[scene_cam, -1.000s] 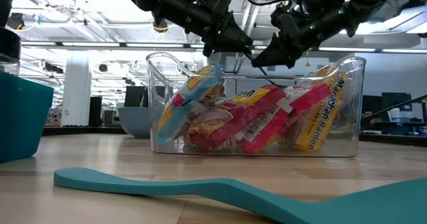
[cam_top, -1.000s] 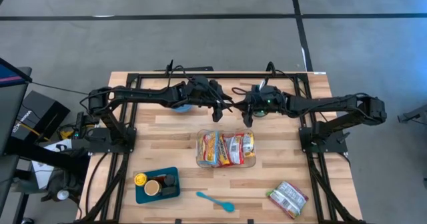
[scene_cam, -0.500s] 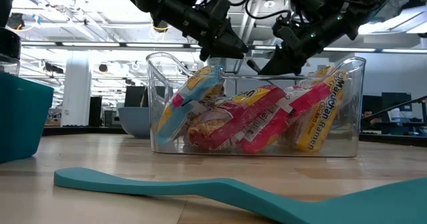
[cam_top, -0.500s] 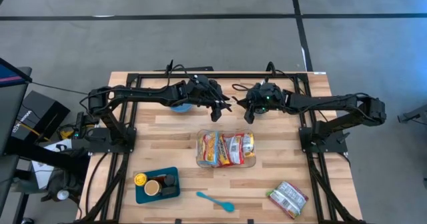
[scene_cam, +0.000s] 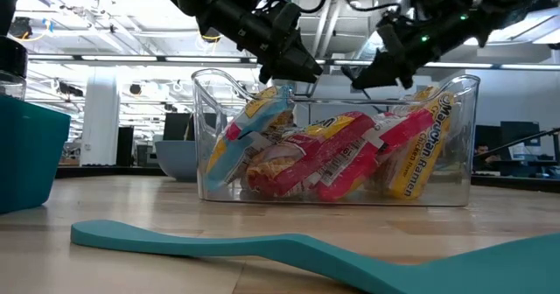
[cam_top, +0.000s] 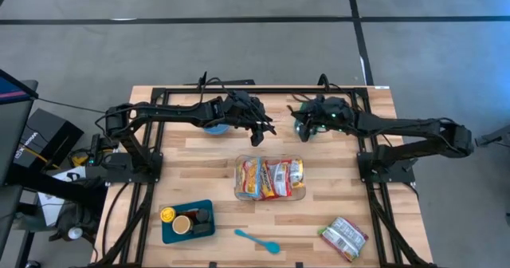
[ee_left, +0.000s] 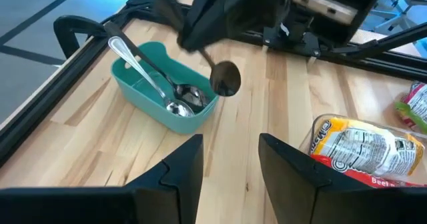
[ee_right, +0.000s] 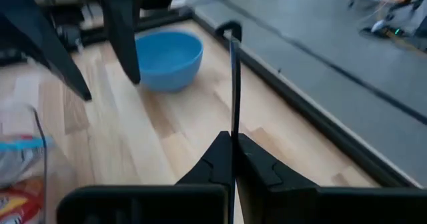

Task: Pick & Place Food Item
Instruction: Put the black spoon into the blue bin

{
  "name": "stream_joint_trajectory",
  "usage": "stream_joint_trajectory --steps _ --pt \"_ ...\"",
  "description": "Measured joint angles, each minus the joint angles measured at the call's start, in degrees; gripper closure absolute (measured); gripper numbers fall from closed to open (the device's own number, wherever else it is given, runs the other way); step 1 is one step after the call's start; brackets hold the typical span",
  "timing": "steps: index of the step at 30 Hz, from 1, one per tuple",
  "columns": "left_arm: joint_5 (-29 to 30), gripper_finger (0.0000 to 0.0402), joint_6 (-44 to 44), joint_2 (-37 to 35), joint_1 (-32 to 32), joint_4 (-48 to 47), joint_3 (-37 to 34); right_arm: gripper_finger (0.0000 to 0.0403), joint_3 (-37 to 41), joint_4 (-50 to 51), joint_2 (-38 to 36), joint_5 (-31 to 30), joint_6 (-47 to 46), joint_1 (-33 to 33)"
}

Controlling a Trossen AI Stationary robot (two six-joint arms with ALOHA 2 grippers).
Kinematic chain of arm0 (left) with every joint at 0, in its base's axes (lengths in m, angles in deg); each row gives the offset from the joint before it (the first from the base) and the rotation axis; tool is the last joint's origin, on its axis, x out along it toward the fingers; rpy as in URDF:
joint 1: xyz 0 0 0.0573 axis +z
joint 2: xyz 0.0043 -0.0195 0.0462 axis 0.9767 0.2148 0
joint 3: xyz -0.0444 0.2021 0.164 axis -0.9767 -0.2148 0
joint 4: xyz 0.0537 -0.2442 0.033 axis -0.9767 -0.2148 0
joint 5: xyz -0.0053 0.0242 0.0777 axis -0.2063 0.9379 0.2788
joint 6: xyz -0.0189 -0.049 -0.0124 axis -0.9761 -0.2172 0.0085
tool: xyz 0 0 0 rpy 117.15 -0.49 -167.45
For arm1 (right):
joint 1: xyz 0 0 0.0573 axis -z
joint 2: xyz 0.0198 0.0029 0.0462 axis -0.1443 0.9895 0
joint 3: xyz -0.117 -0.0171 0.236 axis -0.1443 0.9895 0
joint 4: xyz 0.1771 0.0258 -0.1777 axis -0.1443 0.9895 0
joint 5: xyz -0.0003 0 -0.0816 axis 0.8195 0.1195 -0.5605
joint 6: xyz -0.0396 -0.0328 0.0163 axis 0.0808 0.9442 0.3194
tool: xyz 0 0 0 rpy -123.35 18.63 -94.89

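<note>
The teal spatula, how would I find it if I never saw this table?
Start at the clear bin full of ramen packs in the middle of the wooden table. Go toward the table's front edge and the spatula lies flat on the bare wood, apart from everything. It is long and thin, unlike the boxy teal tray nearby.

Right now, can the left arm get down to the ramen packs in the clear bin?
Probably yes. The left gripper hangs above the table just behind the clear bin, fingers apart and empty. The bin is open-topped, the ramen packs lie exposed, and the right gripper sits off to the side, shut.
</note>
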Motion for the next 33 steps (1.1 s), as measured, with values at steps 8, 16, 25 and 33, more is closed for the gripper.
stream_joint_trajectory --steps 8,16,25,33 --pt "0.01 0.0262 0.00 0.04 0.00 0.64 0.00 0.0403 8.07 -9.94 -8.38 -1.79 -4.08 1.88" --pt "0.01 0.0262 0.00 0.07 -0.15 3.34 0.00 0.0403 11.50 -14.57 -9.63 -1.73 -7.38 7.77" --pt "0.01 0.0262 0.00 0.07 -0.15 3.39 0.00 0.0403 11.77 -14.60 -6.24 -1.40 -12.04 16.46" --pt "0.00 0.0262 0.00 0.07 -0.15 3.36 0.00 0.0403 11.77 -16.81 -0.20 -1.38 -15.34 19.96"
